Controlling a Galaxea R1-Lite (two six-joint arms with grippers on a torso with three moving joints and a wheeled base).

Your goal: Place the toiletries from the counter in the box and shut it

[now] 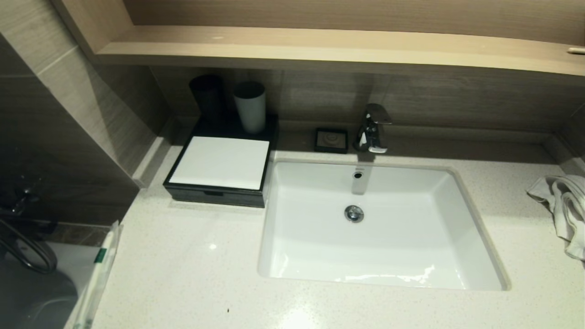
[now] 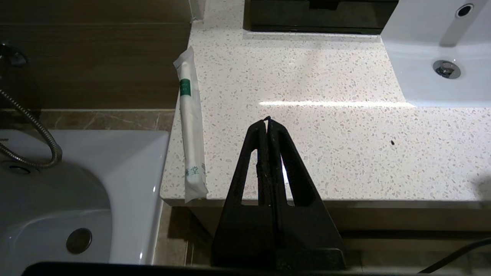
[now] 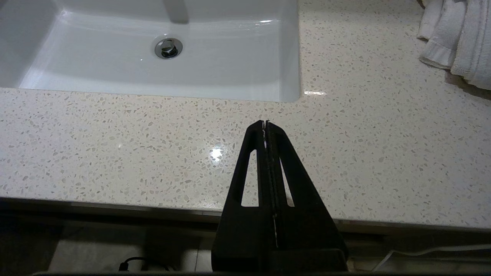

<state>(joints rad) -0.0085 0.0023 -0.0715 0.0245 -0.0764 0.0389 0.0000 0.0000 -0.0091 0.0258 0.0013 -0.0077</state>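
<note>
Whitish translucent plastic is wrapping the one toiletry packet (image 1: pixel 98 269) in view, a long thin one with a green square label, lying along the counter's (image 1: pixel 192 265) left edge at the lower left of the head frame. In the left wrist view the same packet (image 2: pixel 190 126) is sitting left of centre, its near end poking slightly past the front edge of the speckled stone.

Well apart from it, the box (image 1: pixel 221 167) is sitting at the upper left of the head frame, just beside the sink basin's (image 1: pixel 475 228) left rim, its white top panel facing up and its black front drawer looking pushed in. A black cup (image 1: pixel 208 98) and a white cup (image 1: pixel 250 107) are standing on the rear of the box. A small black soap dish (image 1: pixel 331 140) and a chrome tap (image 1: pixel 372 129) are sitting behind the basin, and a white towel (image 1: pixel 564 205) is lying crumpled at the right edge.

Neither arm is appearing in the head frame. The left gripper (image 2: pixel 267 119) is hanging over the counter's front edge near the packet without touching it, fingers pressed together and gripping nothing. The right gripper (image 3: pixel 265 123) is hanging over bare stone in front of the basin, likewise closed tight and empty.
</note>
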